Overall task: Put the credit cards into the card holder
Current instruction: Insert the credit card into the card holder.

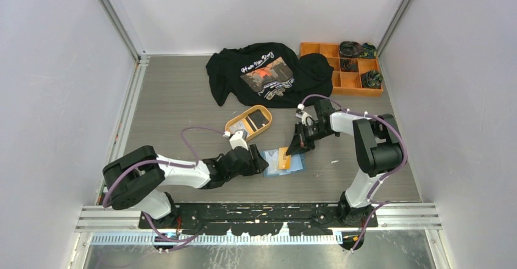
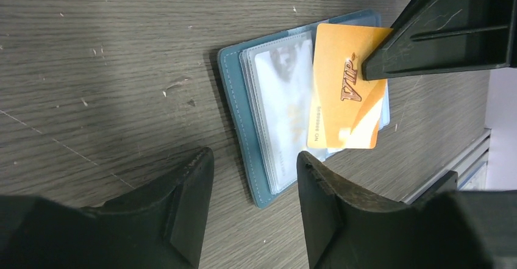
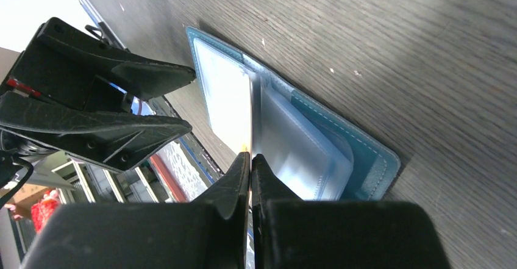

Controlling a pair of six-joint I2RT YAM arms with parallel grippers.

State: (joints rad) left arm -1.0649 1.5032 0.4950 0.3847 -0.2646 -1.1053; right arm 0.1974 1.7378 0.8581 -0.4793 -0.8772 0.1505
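The teal-blue card holder (image 1: pixel 297 164) lies open on the table, its clear inner pockets facing up; it also shows in the left wrist view (image 2: pixel 235 104) and the right wrist view (image 3: pixel 372 153). My right gripper (image 1: pixel 291 152) is shut on the edge of an orange-tan card (image 2: pixel 341 98) marked VIP and holds it tilted over the pockets; the right wrist view sees this card edge-on (image 3: pixel 250 116). My left gripper (image 2: pixel 253 162) is open and empty, low over the table just left of the holder. A dark card (image 1: pixel 258 119) and a light card (image 1: pixel 237 127) lie in the orange oval tray (image 1: pixel 251 109).
A black printed T-shirt (image 1: pixel 262 71) lies crumpled at the back. An orange compartment box (image 1: pixel 341 83) with dark bundles stands at the back right. The left gripper's fingers (image 3: pixel 140 74) sit close to the holder's left edge.
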